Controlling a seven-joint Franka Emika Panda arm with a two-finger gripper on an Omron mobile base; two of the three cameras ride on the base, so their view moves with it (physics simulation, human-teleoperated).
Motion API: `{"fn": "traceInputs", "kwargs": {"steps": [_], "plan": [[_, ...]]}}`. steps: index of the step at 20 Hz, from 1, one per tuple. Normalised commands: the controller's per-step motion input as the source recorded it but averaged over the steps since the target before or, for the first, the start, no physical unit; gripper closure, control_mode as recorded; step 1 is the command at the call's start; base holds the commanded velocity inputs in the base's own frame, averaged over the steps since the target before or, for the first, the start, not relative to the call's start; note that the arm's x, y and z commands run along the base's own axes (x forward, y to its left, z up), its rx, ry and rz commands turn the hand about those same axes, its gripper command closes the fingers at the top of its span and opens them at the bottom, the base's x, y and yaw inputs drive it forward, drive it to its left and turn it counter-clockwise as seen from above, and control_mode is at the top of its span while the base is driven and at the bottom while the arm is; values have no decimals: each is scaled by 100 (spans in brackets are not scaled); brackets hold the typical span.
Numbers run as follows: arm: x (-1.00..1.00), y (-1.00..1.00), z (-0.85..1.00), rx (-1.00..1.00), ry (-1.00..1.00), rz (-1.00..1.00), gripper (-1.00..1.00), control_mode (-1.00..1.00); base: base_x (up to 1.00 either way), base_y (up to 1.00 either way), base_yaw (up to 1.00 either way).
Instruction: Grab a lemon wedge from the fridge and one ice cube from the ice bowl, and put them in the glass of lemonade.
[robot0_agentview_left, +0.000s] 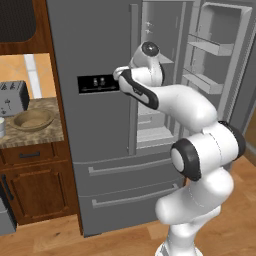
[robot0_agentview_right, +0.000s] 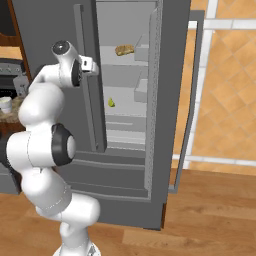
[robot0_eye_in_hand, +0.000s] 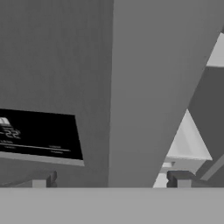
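Closest to the base cameras is my own white arm, folded upward with its dark elbow joint low and my gripper (robot0_eye_in_hand: 109, 179) raised at the closed left door of the fridge (robot0_agentview_left: 100, 125); from the hand camera, two dark fingertips (robot0_eye_in_hand: 179, 178) stand as far apart as they go, with nothing between them, pointing at the grey door edge beside the black dispenser panel (robot0_eye_in_hand: 37, 135); I hold nothing.

To the right, the fridge's right door (robot0_agentview_right: 192, 100) is swung wide, showing pale shelves inside; on a middle shelf lies the lemon wedge (robot0_agentview_right: 111, 102), a tiny yellow crescent, well apart from a larger tan bread-like lump (robot0_agentview_right: 124, 49) on the shelf above.

Off to the left, on the speckled counter (robot0_agentview_left: 45, 137), sit the wide tan ice bowl (robot0_agentview_left: 34, 119), the glass of lemonade (robot0_agentview_left: 1, 126) at the picture's edge just beside it, and a grey toaster (robot0_agentview_left: 12, 97) behind.

My judgement: the step in hand is reaching for the wedge, and my hand is aimed at the closed door, not the opening; I should swing right past the door edge, drop to the middle shelf, keep the jaws wide, approach the wedge squarely, and close gently; it is small and may slip.
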Motion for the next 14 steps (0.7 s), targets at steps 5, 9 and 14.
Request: {"fn": "traceInputs", "kwargs": {"steps": [5, 9, 14], "plan": [[39, 0, 7, 0, 2, -5, -100, -100, 0, 0, 0], [44, 0, 0, 0, 10, -6, -100, -100, 0, 0, 0], [6, 1, -9, 0, 0, -2, -100, -100, 0, 0, 0]]}}
